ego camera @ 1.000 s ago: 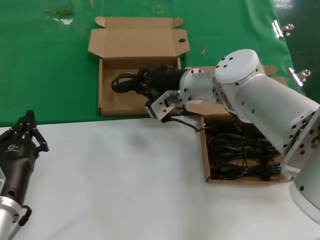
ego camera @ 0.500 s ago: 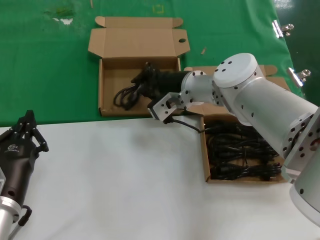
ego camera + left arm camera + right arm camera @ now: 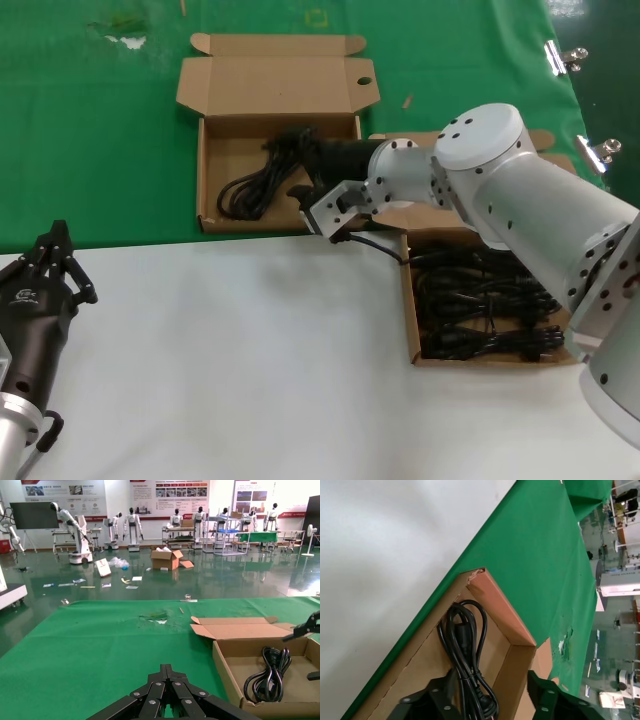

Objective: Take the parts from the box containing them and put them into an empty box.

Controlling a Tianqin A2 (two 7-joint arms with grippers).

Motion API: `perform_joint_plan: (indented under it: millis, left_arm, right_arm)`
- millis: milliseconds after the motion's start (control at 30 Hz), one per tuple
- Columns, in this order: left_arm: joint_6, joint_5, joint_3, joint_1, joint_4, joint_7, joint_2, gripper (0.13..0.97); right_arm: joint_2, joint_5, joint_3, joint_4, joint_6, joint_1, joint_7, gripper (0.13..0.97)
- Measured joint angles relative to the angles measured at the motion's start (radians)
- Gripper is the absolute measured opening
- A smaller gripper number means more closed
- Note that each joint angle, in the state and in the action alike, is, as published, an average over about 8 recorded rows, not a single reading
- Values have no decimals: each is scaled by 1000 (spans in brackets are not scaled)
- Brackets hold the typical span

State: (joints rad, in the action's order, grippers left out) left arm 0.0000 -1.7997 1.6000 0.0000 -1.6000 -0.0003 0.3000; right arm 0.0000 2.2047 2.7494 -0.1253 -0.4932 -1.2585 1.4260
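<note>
Black cord (image 3: 250, 187) lies in the far box (image 3: 215, 215), right gripper (image 3: 300, 165) open, empty; many cords (image 3: 480, 310) left.

the right arm (image 3: 530, 215) is built of thick silver-grey cylinders with rounded end caps, each dotted with small dark screw holes around the rim. toward the wrist it narrows to a slimmer silver segment and then a black barrel section; a pale grey angular bracket (image 3: 337, 208) with holes is bolted under the wrist, and a thin black cable (image 3: 378, 249) trails from it. the right gripper (image 3: 487, 705) has matte black fingers with small screws. the left gripper (image 3: 50, 265) is black too, made of jointed linkage bars, on a glossy black body with a small white logo, ending in a silver collar (image 3: 18, 415).
</note>
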Motion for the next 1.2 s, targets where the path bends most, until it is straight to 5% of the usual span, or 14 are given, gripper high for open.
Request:
perform_joint_plan:
  millis: [233,533,967,1200]
  left_arm:
    - [0,0,0,0,0,0,0,140]
    - [0,0,0,0,0,0,0,140]
    - [0,0,0,0,0,0,0,140]
    - [0,0,0,0,0,0,0,140]
  right_arm:
    - [0,11,-59,28,-22,-14,29,589]
    - [15,-64,-257,88,-64,-48,97,780]
    - [132,-174,-497,83,-177,-71,139,903]
    - [262,-254,-584,-111,-217,19,59,954]
